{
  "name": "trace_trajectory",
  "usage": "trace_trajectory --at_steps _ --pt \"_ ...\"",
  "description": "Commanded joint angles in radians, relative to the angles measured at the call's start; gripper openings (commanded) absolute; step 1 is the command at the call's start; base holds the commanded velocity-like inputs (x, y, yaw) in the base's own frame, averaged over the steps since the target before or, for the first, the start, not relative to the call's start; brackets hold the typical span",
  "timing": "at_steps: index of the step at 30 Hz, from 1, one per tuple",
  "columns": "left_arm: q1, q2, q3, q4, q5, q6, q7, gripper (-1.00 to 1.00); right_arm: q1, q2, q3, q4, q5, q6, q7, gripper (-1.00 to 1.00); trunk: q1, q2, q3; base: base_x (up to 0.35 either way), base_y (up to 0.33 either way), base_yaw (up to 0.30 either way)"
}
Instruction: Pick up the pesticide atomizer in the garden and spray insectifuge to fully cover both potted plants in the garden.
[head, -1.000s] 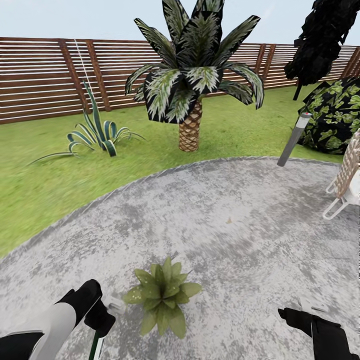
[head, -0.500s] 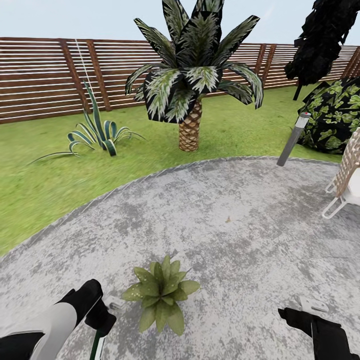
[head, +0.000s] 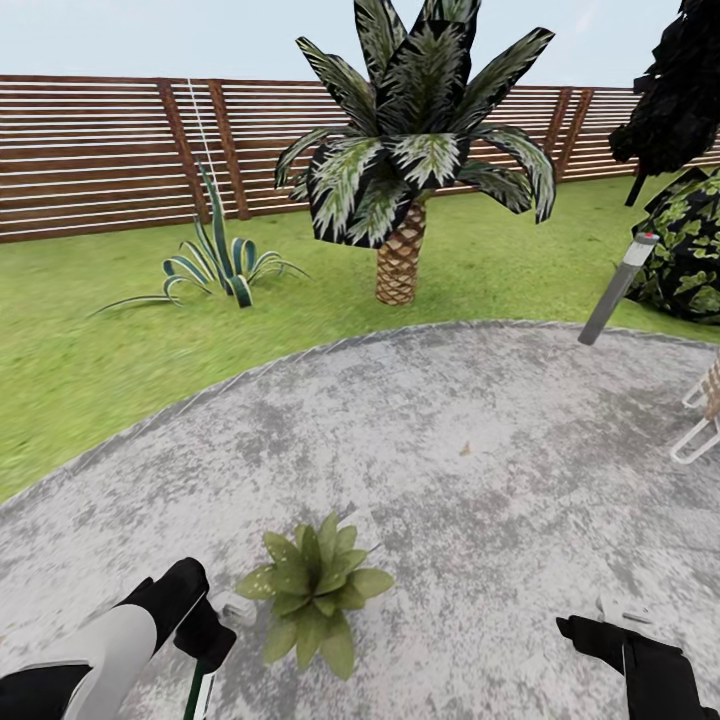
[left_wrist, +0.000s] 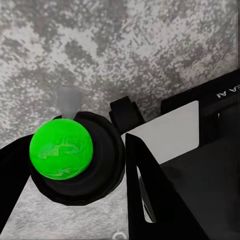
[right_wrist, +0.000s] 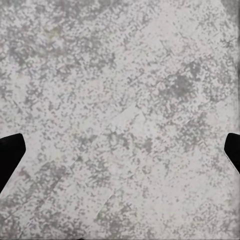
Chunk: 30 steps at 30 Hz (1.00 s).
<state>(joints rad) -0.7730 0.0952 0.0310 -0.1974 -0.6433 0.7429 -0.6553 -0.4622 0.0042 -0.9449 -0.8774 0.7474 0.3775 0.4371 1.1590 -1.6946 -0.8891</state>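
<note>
A potted plant (head: 312, 588) is seen low in the head view, standing on the grey patio (head: 450, 440), just beside the left gripper (head: 205, 640). In the left wrist view the atomizer (left_wrist: 75, 157) is seen from above: a bright green ball on a dark round body, with a pale nozzle stub pointing out over the paving. It is flanked by the black fingers (left_wrist: 155, 200), so the left jaws are clamped on it. In the head view only a thin green and white sliver of it is seen below the left gripper. The right gripper (head: 625, 625) is held low over bare paving, well apart from the plant; in the right wrist view its dark fingertips (right_wrist: 10, 155) lie at opposite edges, so the jaws are wide apart. Beyond the patio, lawn (head: 90, 350), a palm (head: 405, 180), a spiky plant (head: 215, 265), a bollard lamp (head: 618, 290) and a slatted fence (head: 90, 155) are seen.
</note>
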Motion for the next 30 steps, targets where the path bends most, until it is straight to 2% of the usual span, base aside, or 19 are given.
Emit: trace_trajectory --at_steps 1,6,11,22,30 --pt "0.000 0.000 0.003 -0.001 -0.009 0.004 -0.007 -1.00 -0.001 0.000 -0.003 0.000 0.009 0.001 0.008 1.00 0.000 0.000 -0.001 0.031 -0.038 0.005" --pt "0.000 0.000 0.003 0.000 -0.010 0.004 -0.008 -1.00 -0.001 0.000 -0.003 0.000 0.008 0.001 0.009 1.00 0.000 0.000 -0.001 0.007 -0.009 0.027" --pt "0.000 0.000 0.003 0.000 -0.009 0.006 -0.009 -1.00 -0.001 0.000 -0.003 0.000 0.008 0.001 0.009 1.00 0.000 0.000 -0.001 0.000 -0.057 0.218" --pt "0.000 0.000 0.003 0.000 -0.009 0.006 -0.009 -1.00 -0.001 0.000 -0.003 0.000 0.009 0.001 0.008 1.00 0.000 0.000 -0.001 0.000 -0.285 0.242" --pt "0.000 0.000 0.003 0.000 -0.010 0.006 -0.009 -1.00 -0.001 0.000 -0.004 0.000 0.008 0.001 0.009 1.00 0.000 0.000 -0.001 0.000 -0.061 0.018"
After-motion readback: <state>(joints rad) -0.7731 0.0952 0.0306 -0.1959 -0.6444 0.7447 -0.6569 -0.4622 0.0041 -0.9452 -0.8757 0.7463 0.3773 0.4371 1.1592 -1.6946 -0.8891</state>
